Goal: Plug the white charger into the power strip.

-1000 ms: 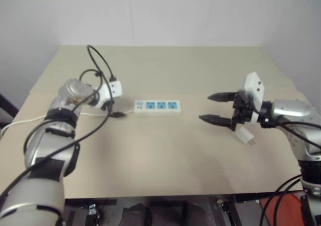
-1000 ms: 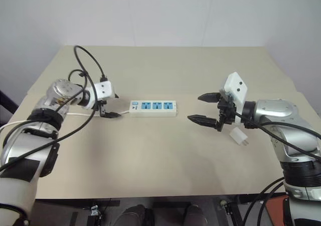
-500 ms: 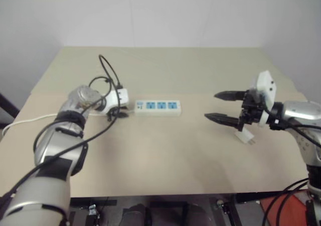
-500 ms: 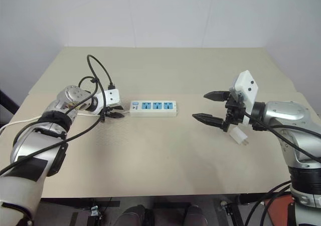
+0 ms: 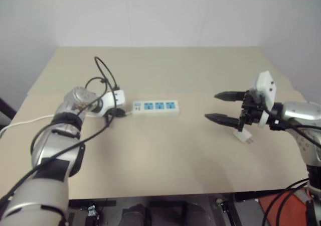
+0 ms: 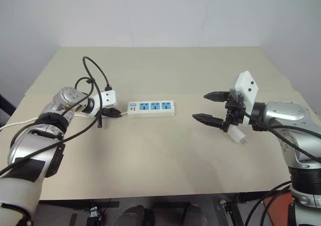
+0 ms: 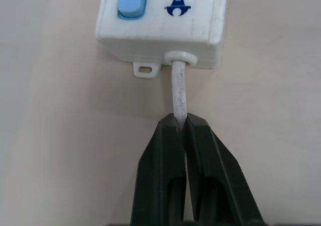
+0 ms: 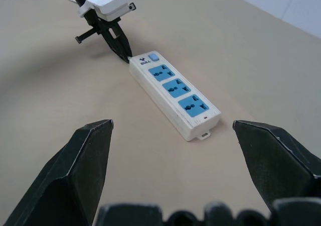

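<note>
On the table (image 5: 165, 150), left gripper (image 7: 181, 123) now clamped on the cord (image 7: 179, 90).

One power strip (image 6: 151, 108) is counted, fitted with three blue sockets (image 8: 179, 91), one blue switch (image 7: 132, 1) and one white cord (image 7: 179, 93). One white charger (image 6: 238, 135) is counted. Two grippers are counted, left (image 6: 113, 112) and right (image 6: 210, 107). One table (image 6: 165, 160) is counted.

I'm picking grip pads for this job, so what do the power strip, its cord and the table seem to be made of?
The power strip: apparently hard molded plastic, white and slightly glossy, with crisp edges and blue socket faces. Its cord: likely a soft rubbery or vinyl jacket, matte white, round. The table: smooth matte beige, perhaps laminate or painted board; the look leaves it open.
</note>
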Robot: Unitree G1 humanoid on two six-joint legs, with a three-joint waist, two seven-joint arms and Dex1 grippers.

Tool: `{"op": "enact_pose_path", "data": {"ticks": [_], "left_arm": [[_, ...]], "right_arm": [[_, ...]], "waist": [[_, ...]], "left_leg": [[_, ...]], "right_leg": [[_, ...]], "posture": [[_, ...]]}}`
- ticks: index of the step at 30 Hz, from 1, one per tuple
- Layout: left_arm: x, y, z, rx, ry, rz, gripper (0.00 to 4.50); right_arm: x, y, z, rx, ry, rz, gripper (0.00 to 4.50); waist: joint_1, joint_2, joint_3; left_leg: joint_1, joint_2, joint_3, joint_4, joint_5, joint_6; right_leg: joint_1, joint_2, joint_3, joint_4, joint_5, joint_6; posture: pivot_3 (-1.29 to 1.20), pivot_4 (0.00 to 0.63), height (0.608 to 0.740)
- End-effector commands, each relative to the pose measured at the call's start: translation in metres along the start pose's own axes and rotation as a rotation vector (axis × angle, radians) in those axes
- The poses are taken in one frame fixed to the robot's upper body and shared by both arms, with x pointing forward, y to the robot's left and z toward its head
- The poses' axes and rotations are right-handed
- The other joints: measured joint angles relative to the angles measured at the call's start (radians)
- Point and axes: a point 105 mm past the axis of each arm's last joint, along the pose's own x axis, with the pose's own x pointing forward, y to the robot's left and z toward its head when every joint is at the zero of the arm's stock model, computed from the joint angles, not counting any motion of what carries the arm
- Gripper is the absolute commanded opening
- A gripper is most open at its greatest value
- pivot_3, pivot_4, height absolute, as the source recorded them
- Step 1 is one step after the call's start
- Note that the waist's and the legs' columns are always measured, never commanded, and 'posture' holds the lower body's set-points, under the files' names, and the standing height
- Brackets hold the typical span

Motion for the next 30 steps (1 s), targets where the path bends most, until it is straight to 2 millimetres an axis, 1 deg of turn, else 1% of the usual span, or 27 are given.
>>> {"op": "enact_pose_path", "data": {"ticks": [1, 5, 8, 9, 14, 18, 20, 22, 25, 27, 28, 30], "left_arm": [[-0.012, 0.0, 0.006, 0.064, -0.038, -0.03, 0.03], [-0.022, -0.005, 0.01, 0.11, -0.075, -0.062, 0.03], [-0.024, -0.017, 0.017, 0.131, -0.142, -0.085, 0.03], [-0.024, -0.024, 0.021, 0.136, -0.166, -0.103, 0.03], [-0.016, -0.073, 0.043, 0.127, -0.255, -0.174, 0.03], [-0.007, -0.097, 0.056, 0.084, -0.27, -0.167, 0.03], [-0.005, -0.103, 0.058, 0.064, -0.266, -0.162, 0.03], [-0.003, -0.105, 0.056, 0.051, -0.237, -0.144, 0.03], [-0.003, -0.099, 0.05, 0.048, -0.201, -0.105, 0.03], [-0.005, -0.093, 0.046, 0.051, -0.182, -0.082, 0.58], [-0.006, -0.091, 0.045, 0.055, -0.177, -0.078, 0.78], [-0.016, -0.091, 0.049, 0.064, -0.213, -0.109, 1.39]], "right_arm": [[-0.008, 0.0, 0.01, -0.036, -0.014, -0.019, 4.5], [-0.011, 0.0, 0.008, -0.032, -0.009, -0.029, 4.5], [-0.015, -0.001, 0.007, -0.028, -0.003, -0.034, 4.5], [-0.016, -0.001, 0.007, -0.027, -0.002, -0.036, 4.5], [-0.018, -0.001, 0.006, -0.023, 0.003, -0.041, 4.5], [-0.021, -0.003, 0.007, -0.022, 0.007, -0.051, 4.5], [-0.021, -0.003, 0.008, -0.023, 0.008, -0.053, 4.5], [-0.022, -0.003, 0.008, -0.023, 0.008, -0.054, 4.5], [-0.023, -0.003, 0.01, -0.022, 0.006, -0.057, 4.5], [-0.024, -0.003, 0.01, -0.021, 0.006, -0.061, 4.5], [-0.024, -0.003, 0.01, -0.021, 0.006, -0.063, 4.5], [-0.026, -0.003, 0.01, -0.021, 0.009, -0.067, 4.5]], "waist": [[-0.002, 0.0, 0.0], [-0.003, 0.0, 0.0], [-0.003, 0.0, 0.0], [-0.003, 0.0, 0.0], [0.004, 0.0, 0.0], [0.016, 0.0, 0.0], [0.02, 0.0, 0.0], [0.021, 0.0, 0.0], [0.021, 0.0, 0.0], [0.02, 0.0, 0.0], [0.02, 0.0, 0.0], [0.019, 0.0, 0.0]], "left_leg": [[0.0, 0.0, 0.0, 0.0, 0.0, 0.0], [-0.001, 0.0, 0.0, 0.0, 0.0, 0.0], [-0.001, 0.001, 0.0, 0.0, 0.0, 0.0], [-0.002, 0.001, 0.0, 0.0, 0.0, 0.0], [-0.001, 0.001, 0.0, 0.0, 0.0, 0.0], [-0.001, 0.001, -0.001, 0.001, 0.0, 0.0], [0.0, 0.001, -0.001, 0.001, 0.0, 0.0], [0.0, 0.001, -0.001, 0.001, 0.0, 0.0], [0.0, 0.0, -0.001, 0.001, 0.0, 0.0], [0.0, 0.0, -0.001, 0.001, 0.0, 0.0], [0.0, 0.0, -0.001, 0.0, 0.0, 0.0], [0.0, 0.001, -0.001, 0.0, 0.0, 0.0]], "right_leg": [[0.0, 0.0, 0.0, 0.0, 0.0, 0.0], [-0.001, 0.0, 0.0, 0.0, 0.0, 0.0], [-0.001, 0.0, 0.0, 0.0, 0.0, 0.0], [-0.001, 0.0, 0.0, -0.001, 0.0, 0.0], [-0.001, 0.0, 0.0, -0.001, 0.0, 0.0], [0.001, 0.0, 0.0, -0.001, 0.0, 0.0], [0.001, 0.0, 0.0, -0.001, 0.0, 0.0], [0.001, 0.0, 0.0, -0.001, 0.0, 0.0], [0.001, 0.0, 0.0, -0.001, 0.0, 0.0], [0.001, 0.0, 0.0, -0.002, 0.0, 0.0], [0.001, 0.0, 0.0, -0.002, 0.0, 0.0], [0.001, 0.0, 0.0, -0.002, 0.0, 0.0]], "posture": [[0.0, 0.15, 0.74], [0.0, 0.15, 0.74], [0.0, 0.15, 0.74], [0.0, 0.15, 0.74], [0.0, 0.15, 0.74], [0.0, 0.15, 0.74], [0.0, 0.15, 0.74], [0.0, 0.15, 0.74], [0.0, 0.15, 0.74], [0.0, 0.15, 0.74], [0.0, 0.15, 0.74], [0.0, 0.15, 0.74]]}}
